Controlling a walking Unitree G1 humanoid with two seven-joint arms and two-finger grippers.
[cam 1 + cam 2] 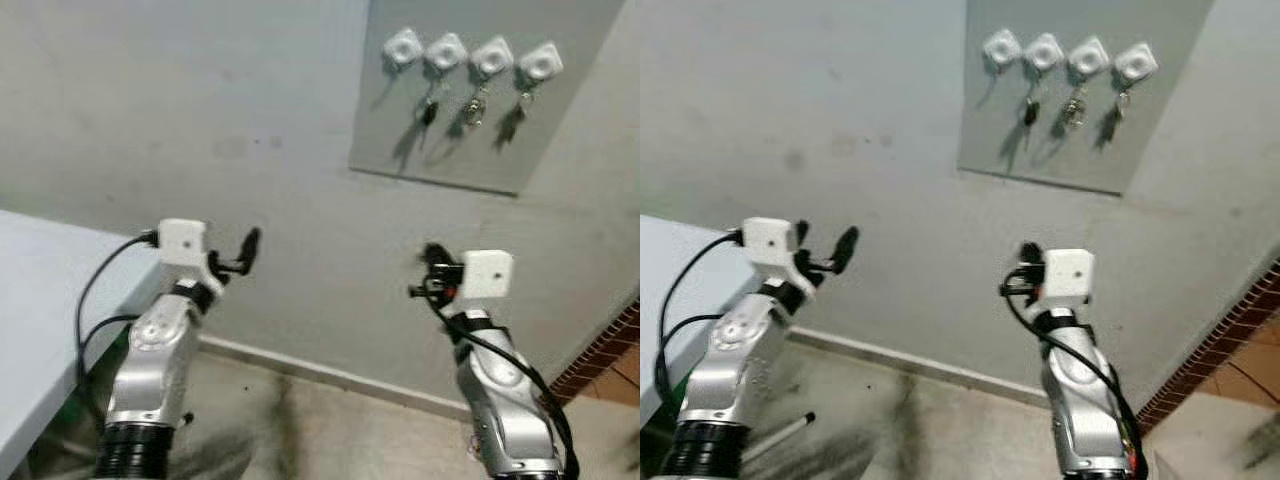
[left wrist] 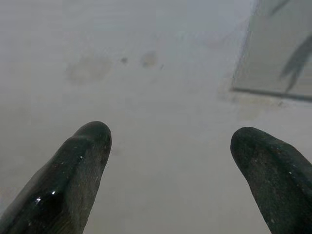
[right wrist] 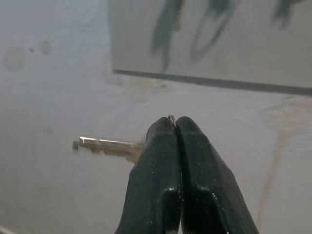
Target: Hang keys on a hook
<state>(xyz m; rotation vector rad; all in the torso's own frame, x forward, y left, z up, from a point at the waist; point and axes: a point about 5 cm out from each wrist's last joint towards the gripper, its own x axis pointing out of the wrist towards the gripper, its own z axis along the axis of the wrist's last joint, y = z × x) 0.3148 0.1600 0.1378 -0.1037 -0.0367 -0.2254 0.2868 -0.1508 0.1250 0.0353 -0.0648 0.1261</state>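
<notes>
A grey board (image 1: pixel 470 150) on the wall carries four white hooks. The leftmost hook (image 1: pixel 403 45) is bare; the other three each hold hanging keys (image 1: pixel 475 108). My right gripper (image 1: pixel 432 262) is raised in front of the wall, well below the board. In the right wrist view this gripper (image 3: pixel 174 124) is shut on a key ring, and a silver key (image 3: pixel 105 145) sticks out sideways from it. My left gripper (image 1: pixel 825 243) is also raised, to the left of the board and lower, open with nothing between its fingers (image 2: pixel 83 165).
A pale table (image 1: pixel 40 300) stands at my left, close to the left arm. A white skirting board (image 1: pixel 300 365) runs along the wall's foot. Red brickwork (image 1: pixel 610 350) shows at the right edge. A thin white stick (image 1: pixel 780 435) lies on the floor.
</notes>
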